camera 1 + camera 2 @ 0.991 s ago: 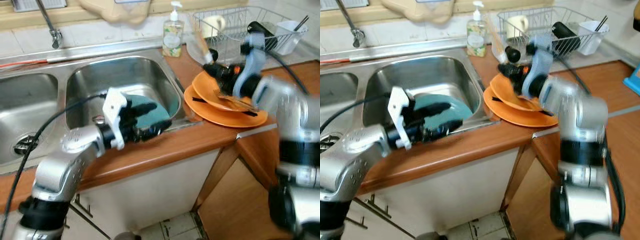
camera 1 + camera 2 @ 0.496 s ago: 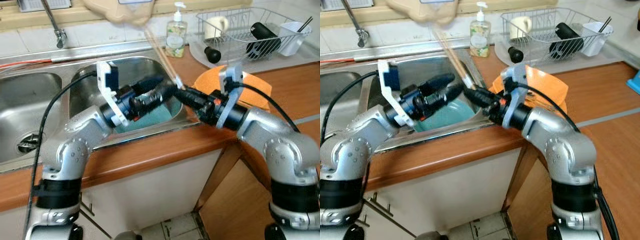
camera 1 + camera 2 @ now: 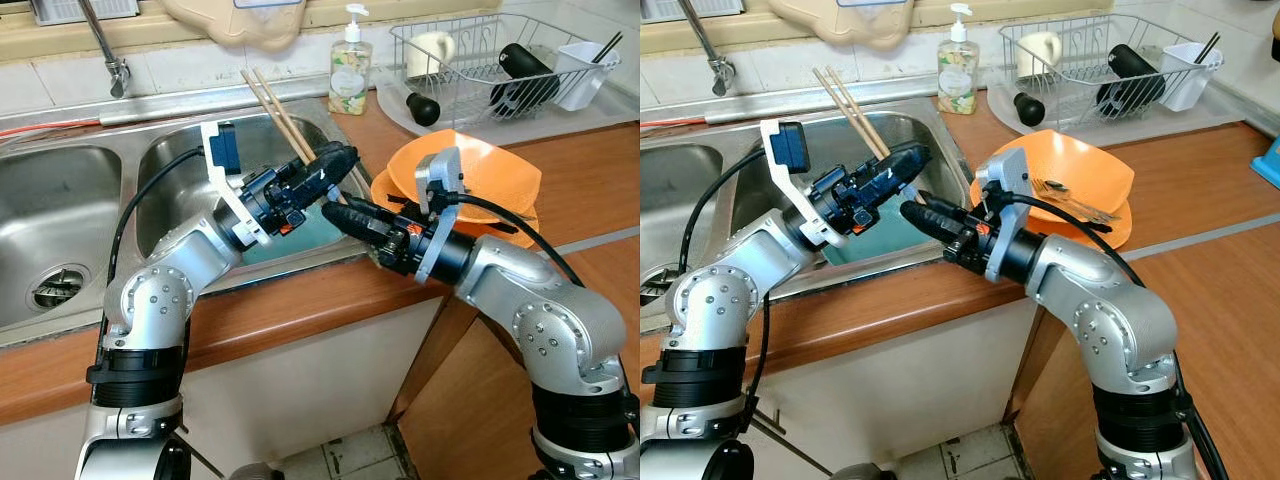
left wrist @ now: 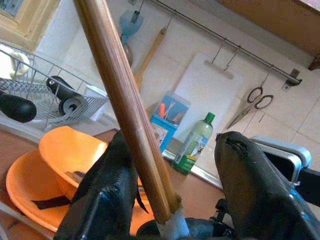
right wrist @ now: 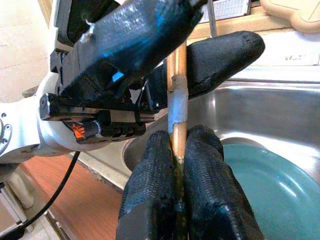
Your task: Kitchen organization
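Note:
A pair of wooden chopsticks (image 3: pixel 290 125) slants up toward the back left over the right sink basin (image 3: pixel 180 165). My right gripper (image 3: pixel 335 208) is shut on their lower end, and its fingers (image 5: pixel 200 185) pinch the sticks (image 5: pixel 177 100). My left gripper (image 3: pixel 340 160) is open around the chopsticks (image 4: pixel 125 110) just above that grip; they lie against one of its fingers (image 4: pixel 107 200). A teal plate (image 5: pixel 265 175) lies in the basin below. Two stacked orange plates (image 3: pixel 480 175) with a fork (image 3: pixel 1070 195) sit on the wooden counter to the right.
A wire dish rack (image 3: pixel 500 60) with a mug, a black bottle and a white cutlery cup stands at the back right. A soap bottle (image 3: pixel 350 70) is behind the sink, and the faucet (image 3: pixel 105 50) at the back left. The left basin (image 3: pixel 50 230) adjoins.
My right gripper carried the chopsticks from over the orange plates to the sink's edge. My left gripper rose from the basin to meet them, and its fingers now straddle the sticks.

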### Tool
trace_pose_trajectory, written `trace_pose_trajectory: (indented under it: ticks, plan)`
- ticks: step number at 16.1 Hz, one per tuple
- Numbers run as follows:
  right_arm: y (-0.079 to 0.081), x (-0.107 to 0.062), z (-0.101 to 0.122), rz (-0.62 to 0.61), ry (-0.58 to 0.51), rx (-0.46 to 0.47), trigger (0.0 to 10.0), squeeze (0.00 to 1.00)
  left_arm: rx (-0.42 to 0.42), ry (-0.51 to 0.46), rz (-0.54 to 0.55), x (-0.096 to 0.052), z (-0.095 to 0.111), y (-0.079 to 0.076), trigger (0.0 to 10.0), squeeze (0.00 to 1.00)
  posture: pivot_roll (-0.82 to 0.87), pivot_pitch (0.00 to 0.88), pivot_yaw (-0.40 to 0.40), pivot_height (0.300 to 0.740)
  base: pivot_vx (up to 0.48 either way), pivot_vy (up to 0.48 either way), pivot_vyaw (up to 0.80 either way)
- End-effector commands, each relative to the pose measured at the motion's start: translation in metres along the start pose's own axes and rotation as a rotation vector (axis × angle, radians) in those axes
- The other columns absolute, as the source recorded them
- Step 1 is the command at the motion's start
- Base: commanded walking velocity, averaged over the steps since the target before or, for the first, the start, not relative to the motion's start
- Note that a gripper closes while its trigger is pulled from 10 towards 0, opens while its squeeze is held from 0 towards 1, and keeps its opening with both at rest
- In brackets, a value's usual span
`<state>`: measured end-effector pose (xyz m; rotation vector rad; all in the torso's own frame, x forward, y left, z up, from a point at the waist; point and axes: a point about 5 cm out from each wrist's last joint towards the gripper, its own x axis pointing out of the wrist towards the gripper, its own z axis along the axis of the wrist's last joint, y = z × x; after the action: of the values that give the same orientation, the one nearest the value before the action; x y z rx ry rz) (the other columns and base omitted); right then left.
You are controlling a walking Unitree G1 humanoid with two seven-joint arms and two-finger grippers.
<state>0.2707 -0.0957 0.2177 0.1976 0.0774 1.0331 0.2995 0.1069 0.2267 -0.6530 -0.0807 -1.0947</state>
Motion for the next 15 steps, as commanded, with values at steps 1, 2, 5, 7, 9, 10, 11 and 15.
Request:
trace_pose_trajectory:
  ticks: [1,2,5,7,9,10,11,15]
  plan:
    - [0.0047,0.0008,0.0017,0.017,-0.013,-0.015,0.0,0.00,0.002,0.006,0.005,-0.0012,0.0022,-0.0007,0.0,0.00,-0.07,0.000,0.079,0.740,0.000,0.000,0.00]
    - [0.0047,0.0010,0.0014,0.016,-0.013,-0.015,0.0,0.00,0.001,0.007,0.004,-0.0013,0.0023,-0.0008,0.0,0.00,-0.07,0.000,0.079,0.740,0.000,0.000,0.00]
    - [0.0045,0.0016,0.0009,0.013,-0.010,-0.019,0.0,0.00,-0.005,0.009,0.000,-0.0016,0.0027,-0.0014,0.0,0.00,-0.07,0.000,0.079,0.740,0.000,0.000,0.00]
    - [0.0041,0.0014,0.0006,0.010,-0.009,-0.020,0.0,0.00,-0.009,0.010,-0.002,-0.0019,0.0027,-0.0019,0.0,0.00,-0.07,0.000,0.078,0.740,0.000,0.000,0.00]
    - [0.0030,0.0017,0.0005,0.005,-0.006,-0.022,0.0,0.00,-0.010,0.010,-0.002,-0.0018,0.0027,-0.0021,0.0,0.00,-0.07,0.000,0.078,0.740,0.000,0.000,0.00]
    - [0.0030,0.0021,0.0006,0.006,-0.007,-0.022,0.0,0.00,-0.011,0.010,-0.003,-0.0019,0.0028,-0.0022,0.0,0.00,-0.07,0.000,0.078,0.740,0.000,0.000,0.00]
    - [0.0029,0.0024,0.0007,0.005,-0.007,-0.023,0.0,0.00,-0.013,0.011,-0.005,-0.0020,0.0029,-0.0023,0.0,0.00,-0.07,0.000,0.078,0.740,0.000,0.000,0.00]
    - [0.0005,0.0024,0.0008,-0.021,-0.001,-0.043,10.0,0.00,-0.016,0.006,0.001,-0.0028,0.0026,-0.0020,0.0,0.00,-0.07,0.000,0.076,0.740,0.000,0.000,0.00]
